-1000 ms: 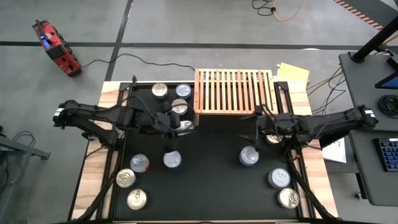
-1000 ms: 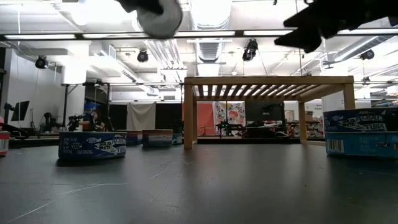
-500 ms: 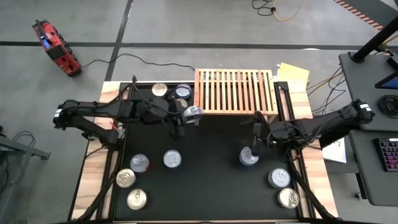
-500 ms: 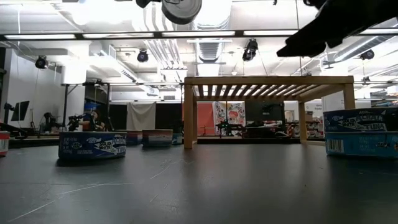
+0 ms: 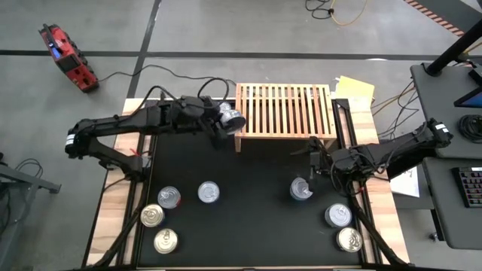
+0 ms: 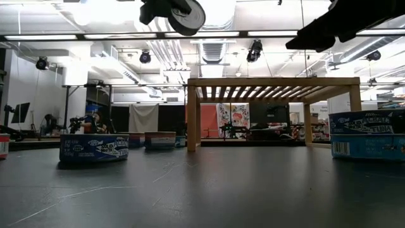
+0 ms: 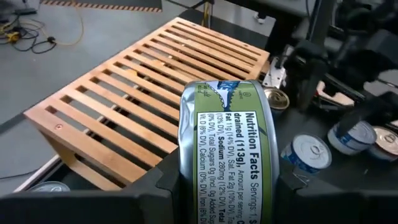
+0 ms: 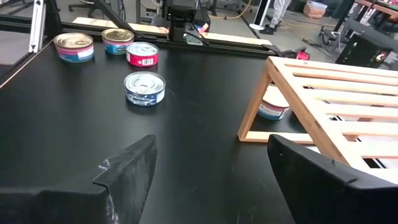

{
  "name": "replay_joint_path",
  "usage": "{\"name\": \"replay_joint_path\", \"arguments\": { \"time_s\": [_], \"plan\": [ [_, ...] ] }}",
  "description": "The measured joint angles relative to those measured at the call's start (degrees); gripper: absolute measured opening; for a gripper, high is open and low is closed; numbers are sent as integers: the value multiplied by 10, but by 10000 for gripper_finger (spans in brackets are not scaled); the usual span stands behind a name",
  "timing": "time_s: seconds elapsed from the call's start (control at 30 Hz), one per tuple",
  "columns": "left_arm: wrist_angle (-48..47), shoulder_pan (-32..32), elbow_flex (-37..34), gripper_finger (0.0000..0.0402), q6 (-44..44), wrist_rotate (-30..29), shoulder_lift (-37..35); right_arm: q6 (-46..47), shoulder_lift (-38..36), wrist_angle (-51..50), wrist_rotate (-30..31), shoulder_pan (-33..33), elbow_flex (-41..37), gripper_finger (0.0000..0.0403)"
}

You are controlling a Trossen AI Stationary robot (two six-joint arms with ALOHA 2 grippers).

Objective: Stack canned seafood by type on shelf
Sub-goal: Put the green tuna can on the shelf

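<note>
My left gripper is shut on a flat round tin with a green label and holds it in the air at the left end of the light-wood slatted shelf. The low view shows the tin high above the mat. My right gripper is open and hovers over the black mat near the shelf's right front leg. It is just beyond a blue tin that rests flat on the mat. Several more tins sit flat on the mat. My left gripper pinches the tin between its two fingers, one on each flat face. The curved label wall faces the wrist camera. The tin stands on edge, lifted clear, beside and above the shelf's left end.
Blue, red and gold tins lie at the mat's near left and near right. Some tins sit past the shelf's left end. A gold tin lies past the shelf's right end. A wooden border frames the mat.
My left gripper has carried the tin from over the mat's middle left toward the far edge, up to the shelf's left end. It has stayed shut on the tin. My right gripper has shifted a little toward the near edge, just beyond the blue tin.
</note>
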Motion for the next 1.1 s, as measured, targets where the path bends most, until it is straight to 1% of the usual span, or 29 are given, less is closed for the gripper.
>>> {"name": "replay_joint_path", "arguments": {
  "time_s": [0.07, 0.23, 0.4, 0.5, 0.57, 0.87, 1.1],
  "plan": [
    [19, 13, 0, 113, 0, 17, 5, -3, 0, 1, 0, 0, 0, 287],
    [61, 51, 0, 113, -12, 105, 24, -3, 0, 0, 0, 0, 0, 276],
    [49, 96, 10, 113, -28, 160, 61, 3, 0, -15, 0, 0, 0, 267],
    [42, 114, 32, 113, -52, 193, 89, 13, -3, -32, -1, 0, 0, 261],
    [36, 122, 53, 113, -52, 213, 110, 19, -4, -34, 0, 1, 0, 257],
    [-27, 130, 136, 113, -9, 225, 189, 67, -24, -98, -3, 10, 0, 242],
    [-39, 131, 160, 113, -7, 281, 223, 73, -31, -101, -5, 13, 0, 244]
  ]
}}
